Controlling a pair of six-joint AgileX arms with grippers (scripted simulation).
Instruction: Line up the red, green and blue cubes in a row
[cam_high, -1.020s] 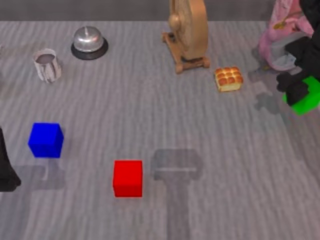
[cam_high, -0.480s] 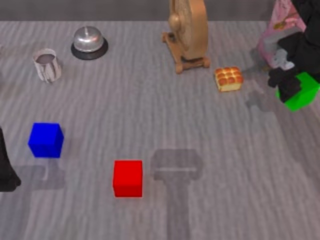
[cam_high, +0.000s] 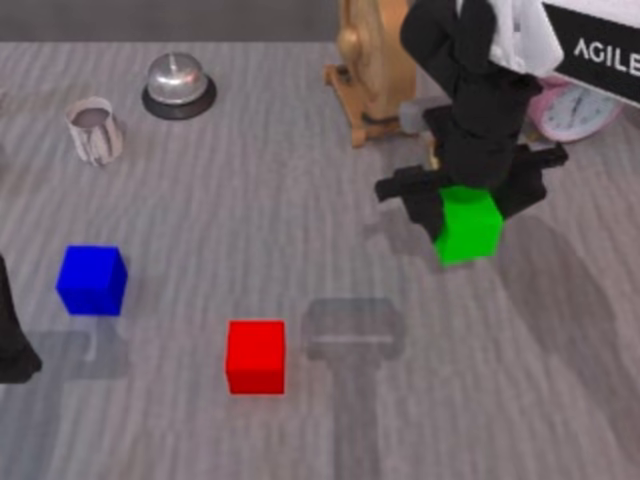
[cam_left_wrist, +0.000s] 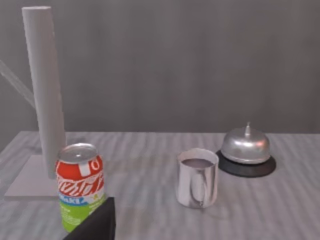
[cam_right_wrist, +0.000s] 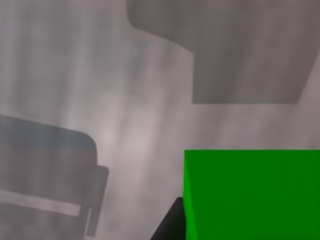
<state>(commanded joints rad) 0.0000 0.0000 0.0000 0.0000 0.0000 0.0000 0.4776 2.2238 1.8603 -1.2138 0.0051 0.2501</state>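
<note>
Three cubes counted, one per colour. Right gripper (cam_high: 462, 205) was clamped on the green cube (cam_high: 469, 225), held above the table (cam_high: 300, 200) right of centre. Red cube (cam_high: 256, 356) sat near the front edge, blue cube (cam_high: 92, 280) toward the left edge; open surface lay between them. Left gripper (cam_high: 12, 345) was parked at the left edge; finger state: cannot tell.

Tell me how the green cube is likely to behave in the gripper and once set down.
The green cube, held by the right gripper, looks rigid with flat faces, so it probably grips squarely. Its smooth surface may be a little slippery. Set down flat, it should sit still rather than roll.
</note>
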